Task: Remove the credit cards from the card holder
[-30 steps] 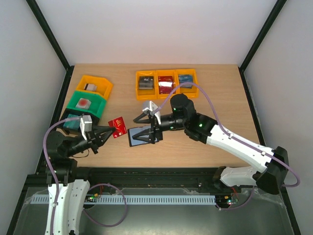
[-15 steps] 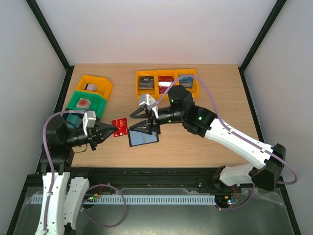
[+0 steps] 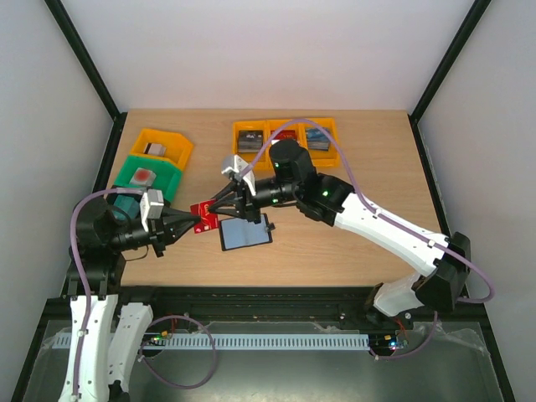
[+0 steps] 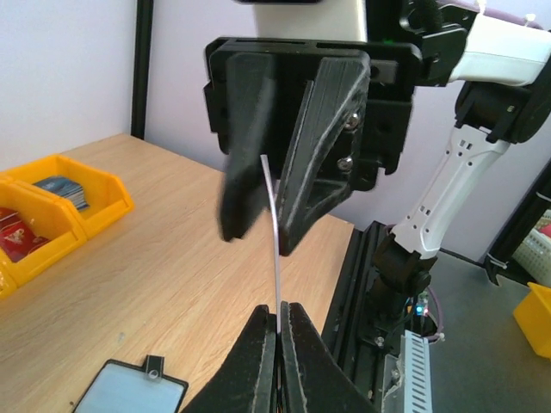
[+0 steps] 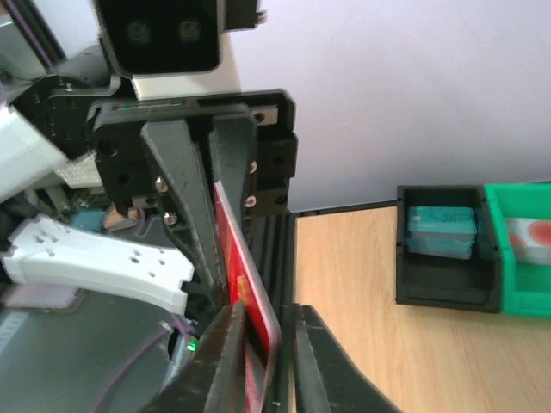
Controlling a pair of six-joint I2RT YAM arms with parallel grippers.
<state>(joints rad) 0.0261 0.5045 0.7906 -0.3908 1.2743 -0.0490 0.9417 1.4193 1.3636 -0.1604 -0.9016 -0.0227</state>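
A red credit card (image 3: 203, 223) hangs above the table between both arms. My left gripper (image 3: 193, 224) is shut on its near edge. In the left wrist view the card (image 4: 277, 249) shows edge-on, rising from my shut left gripper (image 4: 281, 308). My right gripper (image 3: 208, 211) straddles the card's other end. In the right wrist view the red card (image 5: 237, 258) stands between my right gripper's (image 5: 263, 320) jaws, with a narrow gap still showing on one side. The black card holder (image 3: 245, 233) lies open on the table, grey-blue inside up, just right of the card. No other loose credit cards show.
Three joined orange bins (image 3: 285, 132) with card stacks stand at the back. On the left are a yellow bin (image 3: 164, 144), a green bin (image 3: 147, 178) and a black bin (image 5: 448, 249) holding teal cards. The black frame rail runs along the near edge.
My right gripper has moved left from over the card holder to the red card, and its jaws have narrowed round it. My left gripper lifted the card slightly and kept its hold.
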